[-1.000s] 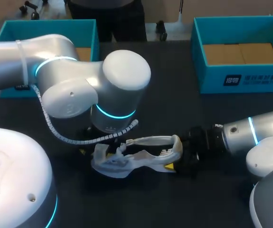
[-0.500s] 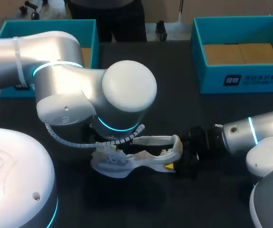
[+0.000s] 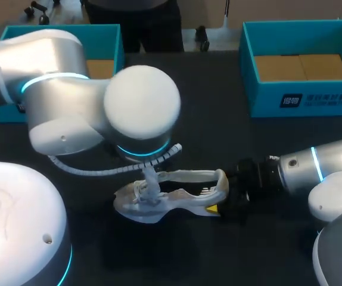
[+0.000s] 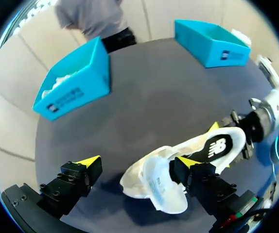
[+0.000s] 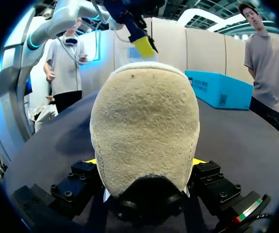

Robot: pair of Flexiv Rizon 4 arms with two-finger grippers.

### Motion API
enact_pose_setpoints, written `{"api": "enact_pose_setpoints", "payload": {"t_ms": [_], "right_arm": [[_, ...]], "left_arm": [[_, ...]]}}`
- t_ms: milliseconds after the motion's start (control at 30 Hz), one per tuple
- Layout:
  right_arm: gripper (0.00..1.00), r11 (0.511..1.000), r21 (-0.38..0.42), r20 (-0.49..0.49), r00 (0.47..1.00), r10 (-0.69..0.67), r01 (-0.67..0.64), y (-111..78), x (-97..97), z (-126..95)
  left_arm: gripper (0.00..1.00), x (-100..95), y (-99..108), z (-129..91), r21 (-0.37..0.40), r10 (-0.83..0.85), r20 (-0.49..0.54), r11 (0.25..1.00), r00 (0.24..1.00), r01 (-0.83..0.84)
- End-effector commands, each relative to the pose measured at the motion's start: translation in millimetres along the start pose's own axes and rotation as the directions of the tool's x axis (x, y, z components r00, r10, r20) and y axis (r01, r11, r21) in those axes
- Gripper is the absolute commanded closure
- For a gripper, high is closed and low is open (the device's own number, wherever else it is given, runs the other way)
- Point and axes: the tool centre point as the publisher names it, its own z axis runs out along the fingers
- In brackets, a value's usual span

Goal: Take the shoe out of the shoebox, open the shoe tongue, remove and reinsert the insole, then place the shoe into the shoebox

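Right pincer [image 5: 145, 161] tight on shoe [image 4: 212, 145] heel, left pincer [image 4: 135, 161] wide above toe, mid table [image 3: 218, 137].

Head cam: high behind robot, looking down on the dark counter [image 3: 218, 131]. Left wrist cam: above white sports shoe [image 4: 210, 147], facing far. Right wrist cam: tight on its heel, facing left. Shoe shared by all.

one shoe [image 3: 153, 210], two shoeboxes [image 3: 314, 98] [image 3: 114, 44], two arms [image 3: 70, 107] [image 3: 323, 170]

Shoe [image 3: 153, 211] centre, L box [image 3: 118, 44] & R box [image 3: 314, 98] behind it.
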Motion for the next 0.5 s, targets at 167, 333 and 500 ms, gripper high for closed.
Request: {"api": "enact_pose_setpoints", "payload": {"t_ms": [167,333,500], "right_arm": [[1.0,1.0,0.001,0.003,1.0,-0.001,0.001,-1.6,0.0,4],[1.0,1.0,0.001,0.003,1.0,-0.001,0.001,-1.6,0.0,4],[1.0,1.0,0.001,0.003,1.0,-0.001,0.001,-1.6,0.0,4]], "left_arm": [[0.0,-19.9,-8,-17,0.117,0.303,-0.335,0.953,0.892,-0.279],[0.0,-13.1,-10,-24,0.156,0.472,-0.417,0.879,0.777,-0.451],[0.03,-3.2,-9,-33,0.151,0.592,-0.475,0.784,0.651,-0.602]]}}
